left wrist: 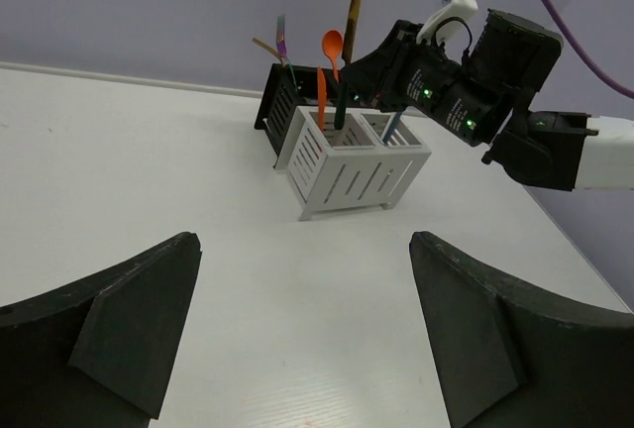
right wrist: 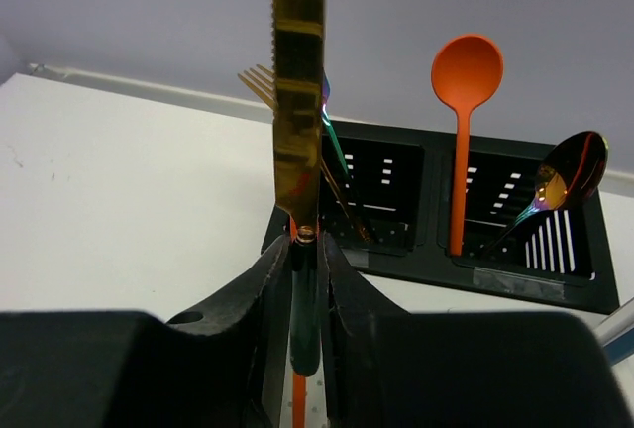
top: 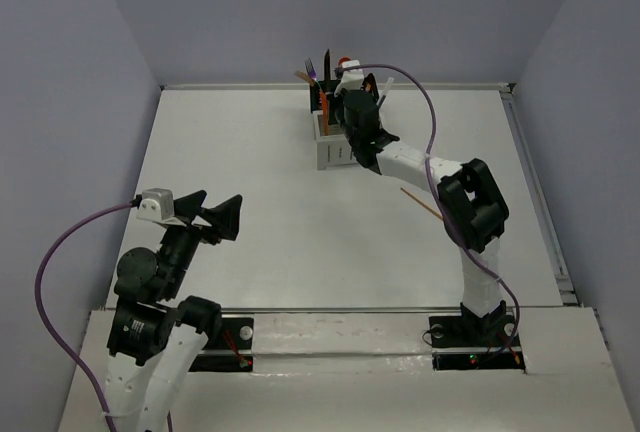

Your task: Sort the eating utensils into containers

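I count two holders in all: one white holder (left wrist: 347, 175) and one black holder (right wrist: 381, 185). For the utensils I can see one gold knife (right wrist: 298, 71), one gold fork (right wrist: 256, 79), one orange spoon (right wrist: 466, 71), one shiny spoon (right wrist: 570, 172) and one thin stick (top: 421, 203).

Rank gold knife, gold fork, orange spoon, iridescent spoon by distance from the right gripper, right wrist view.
1. gold knife: centre, between the right gripper fingers.
2. gold fork: just behind, in the left black compartment.
3. orange spoon: right black compartment, left side.
4. iridescent spoon: same compartment, far right.
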Controlling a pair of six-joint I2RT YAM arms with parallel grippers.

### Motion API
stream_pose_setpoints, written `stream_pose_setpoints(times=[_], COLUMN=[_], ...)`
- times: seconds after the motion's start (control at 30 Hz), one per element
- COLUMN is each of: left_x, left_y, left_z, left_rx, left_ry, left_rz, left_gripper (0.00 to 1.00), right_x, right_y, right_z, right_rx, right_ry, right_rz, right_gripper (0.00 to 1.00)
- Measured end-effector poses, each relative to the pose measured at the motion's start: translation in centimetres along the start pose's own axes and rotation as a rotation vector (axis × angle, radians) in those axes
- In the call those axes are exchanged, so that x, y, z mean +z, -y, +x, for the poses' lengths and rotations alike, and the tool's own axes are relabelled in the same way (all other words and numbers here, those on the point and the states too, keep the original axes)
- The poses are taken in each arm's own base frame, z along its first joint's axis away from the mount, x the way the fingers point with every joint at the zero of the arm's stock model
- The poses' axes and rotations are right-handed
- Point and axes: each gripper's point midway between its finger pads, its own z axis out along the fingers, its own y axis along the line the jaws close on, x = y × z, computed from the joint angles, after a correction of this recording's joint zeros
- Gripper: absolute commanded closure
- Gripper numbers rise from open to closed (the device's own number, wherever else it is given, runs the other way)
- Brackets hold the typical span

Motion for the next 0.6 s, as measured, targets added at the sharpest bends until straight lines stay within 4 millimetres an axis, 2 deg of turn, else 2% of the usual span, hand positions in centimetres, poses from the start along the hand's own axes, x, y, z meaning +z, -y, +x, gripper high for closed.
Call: stream_pose_setpoints(times=[0.07,0.13,0.33,0.4,0.5,0.6], left_x=[0.0,0.0,0.0,0.0,0.0,0.0], left_y=[0.0,0.0,0.0,0.0,0.0,0.0], left_z=[0.0,0.0,0.0,0.0,0.0,0.0], left_rx=[0.000,0.000,0.000,0.000,0.000,0.000], left_ry=[0.000,0.000,0.000,0.000,0.000,0.000], left_rz=[0.000,0.000,0.001,0.001,0.001,0.001], left_gripper=[0.01,0.01,0.01,0.01,0.01,0.01], right_x=[0.0,0.0,-0.2,-0.9,-2.4,-4.8], right_y=[0.0,-0.1,-0.1,0.1,0.6,1.7], right_z=[0.0,-0.2,-0.3,-0.6,-1.3,-2.8], right_rx=[0.003,0.005,0.000,-0.004,-0.011,-0.011], right_ry=[0.001,0.008,0.006,0.004,0.000,0.000], right_rz=[-0.002,-0.005,-0.006,-0.007,-0.006,0.010], right_gripper=[0.62,0.59,0.59,0.59,0.67,0.71])
